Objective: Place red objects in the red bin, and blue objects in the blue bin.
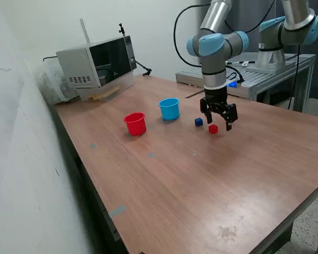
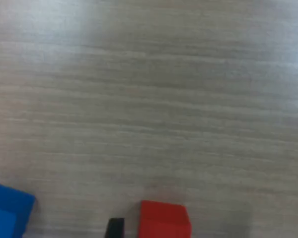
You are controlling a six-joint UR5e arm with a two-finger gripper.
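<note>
A small red cube (image 1: 213, 128) lies on the wooden table, with a dark blue cube (image 1: 199, 121) close beside it toward the exterior view's left. My gripper (image 1: 219, 122) hangs open just above the table, its fingers astride the red cube and nothing held. The wrist view shows the red cube (image 2: 164, 219) at the picture's edge next to one dark fingertip (image 2: 114, 228), and the blue cube (image 2: 7, 209) off to the side. The red bin (image 1: 135, 124), a red cup, and the blue bin (image 1: 169, 108), a light blue cup, stand upright further toward the exterior view's left.
A microwave (image 1: 98, 64) stands at the table's far corner. A second robot base on a metal frame (image 1: 270, 66) sits behind the table at the exterior view's right, with a small blue item (image 1: 232, 83) on it. A white wall runs along the exterior view's left.
</note>
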